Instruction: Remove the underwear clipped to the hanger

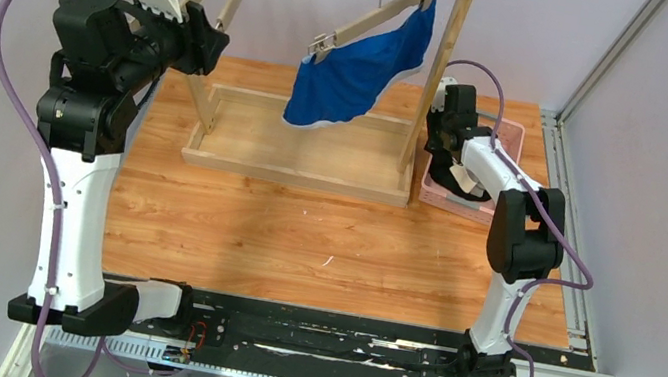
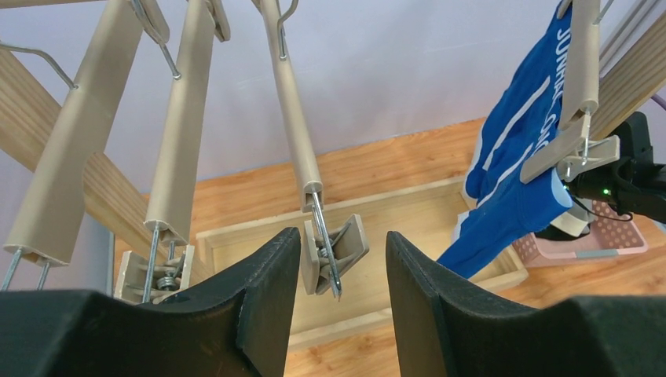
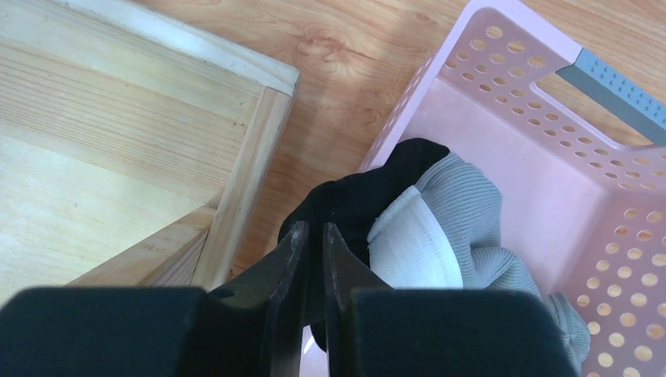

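- Left gripper (image 2: 342,236): jaws part open, holding nothing; a bare hanger clip (image 2: 345,251) hangs between the fingertips.
- Blue brief (image 2: 518,157): off to its right, clipped to a hanger.
- Right gripper (image 3: 314,228): closed to a thin slit, tips just over the black brief (image 3: 369,181); grey brief (image 3: 463,212) to the right, both in the pink basket (image 3: 503,118).

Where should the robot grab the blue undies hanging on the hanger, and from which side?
Probably the loose cloth just below the lower clip, coming from the left. The blue underwear hangs free under the tilted hanger, whose low end points that way. A downward pull close to the clip should slip it out. The left gripper is open and nearest.
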`<state>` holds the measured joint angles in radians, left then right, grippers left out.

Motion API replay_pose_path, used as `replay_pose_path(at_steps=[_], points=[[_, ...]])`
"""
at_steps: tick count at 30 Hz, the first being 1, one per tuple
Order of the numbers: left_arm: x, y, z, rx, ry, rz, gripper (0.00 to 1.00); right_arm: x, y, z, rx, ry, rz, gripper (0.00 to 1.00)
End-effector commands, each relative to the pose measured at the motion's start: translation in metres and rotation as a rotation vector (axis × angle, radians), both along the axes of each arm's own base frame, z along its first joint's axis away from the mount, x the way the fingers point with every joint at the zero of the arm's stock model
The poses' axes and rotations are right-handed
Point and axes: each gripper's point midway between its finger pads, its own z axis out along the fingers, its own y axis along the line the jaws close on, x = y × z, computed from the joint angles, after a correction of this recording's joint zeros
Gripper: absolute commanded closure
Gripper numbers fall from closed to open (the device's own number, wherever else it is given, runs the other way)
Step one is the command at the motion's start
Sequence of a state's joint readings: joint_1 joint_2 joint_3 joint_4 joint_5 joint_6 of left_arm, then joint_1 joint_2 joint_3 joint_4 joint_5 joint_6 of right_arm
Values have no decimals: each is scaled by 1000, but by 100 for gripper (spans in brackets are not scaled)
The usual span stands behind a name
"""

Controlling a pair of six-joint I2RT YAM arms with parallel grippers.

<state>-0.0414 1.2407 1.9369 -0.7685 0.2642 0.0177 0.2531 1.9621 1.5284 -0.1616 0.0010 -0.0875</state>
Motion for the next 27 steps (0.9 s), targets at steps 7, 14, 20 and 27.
replay_pose_path(at_steps=[7,14,20,27], points=[[3,-4,3,-23,-24,-23,48,2,2,2,-41,-1,6,84],[3,-5,1,-24,-19,-28,50,0,-2,-2,-58,7,-7,83],[-1,-8,5,-30,-29,-45,51,0,-5,-18,-78,40,-22,99],[-8,-14,4,-24,-28,-82,55,-3,-7,11,-58,-16,-27,99]])
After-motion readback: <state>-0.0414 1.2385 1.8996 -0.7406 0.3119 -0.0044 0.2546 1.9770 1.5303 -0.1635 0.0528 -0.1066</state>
